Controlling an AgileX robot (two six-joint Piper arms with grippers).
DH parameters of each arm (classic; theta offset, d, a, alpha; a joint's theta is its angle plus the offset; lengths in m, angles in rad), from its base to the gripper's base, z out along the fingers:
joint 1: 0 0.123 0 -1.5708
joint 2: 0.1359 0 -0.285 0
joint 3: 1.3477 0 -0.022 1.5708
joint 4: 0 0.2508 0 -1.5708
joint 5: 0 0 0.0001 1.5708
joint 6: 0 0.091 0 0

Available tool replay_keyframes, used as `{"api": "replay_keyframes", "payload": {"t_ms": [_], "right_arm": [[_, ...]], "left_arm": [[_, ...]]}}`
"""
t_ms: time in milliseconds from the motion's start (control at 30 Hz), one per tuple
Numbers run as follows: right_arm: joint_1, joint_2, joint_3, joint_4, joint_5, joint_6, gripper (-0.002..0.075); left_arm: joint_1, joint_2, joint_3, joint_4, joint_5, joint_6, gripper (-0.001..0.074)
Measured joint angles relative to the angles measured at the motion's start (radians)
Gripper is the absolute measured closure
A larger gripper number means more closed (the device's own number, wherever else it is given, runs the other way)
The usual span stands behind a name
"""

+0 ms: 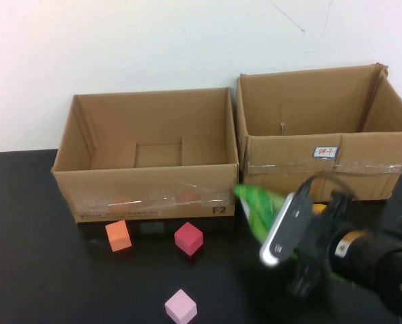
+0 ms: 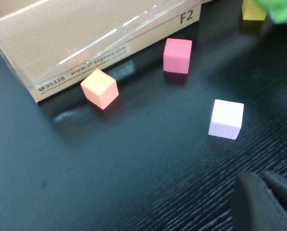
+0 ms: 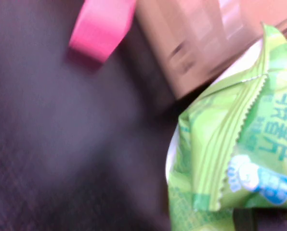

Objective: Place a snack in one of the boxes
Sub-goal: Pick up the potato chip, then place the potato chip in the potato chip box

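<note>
The right claw (image 1: 276, 226) was clamped on the crinkled green snack packet (image 1: 258, 206), raised before the two open cardboard boxes (image 1: 147, 196). Only the right wrist view showed its blue printing. The left claw (image 2: 266, 202) hung closed above the black worktop (image 2: 110, 168).

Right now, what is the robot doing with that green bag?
The right gripper has its fingers shut on the green snack bag, holding it in front of the gap between the two cardboard boxes. The left box and the right box both look open on top, and the bag is not in either yet. The left gripper waits shut over the black table, near the orange cube, red cube and pink cube.
</note>
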Motion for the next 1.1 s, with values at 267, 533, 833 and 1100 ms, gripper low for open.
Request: {"api": "replay_keyframes", "payload": {"t_ms": [267, 533, 833, 1100], "right_arm": [[0.000, -0.207, 0.002, 0.005, 0.000, 0.017, 0.0716], [0.000, -0.256, -0.012, -0.160, -0.232, 0.101, 0.0718], [0.000, -0.128, -0.279, -0.441, -0.299, 0.414, 0.0718], [0.000, 0.194, -0.701, -0.456, -0.148, 0.596, 0.0697]], "left_arm": [[0.000, 0.000, 0.000, 0.001, 0.000, 0.000, 0.0736], [0.000, 0.000, 0.000, 0.001, -0.001, 0.000, 0.0737], [0.000, 0.000, 0.000, 0.004, -0.001, 0.000, 0.0736], [0.000, 0.000, 0.000, 0.004, -0.001, 0.000, 0.0736]]}}
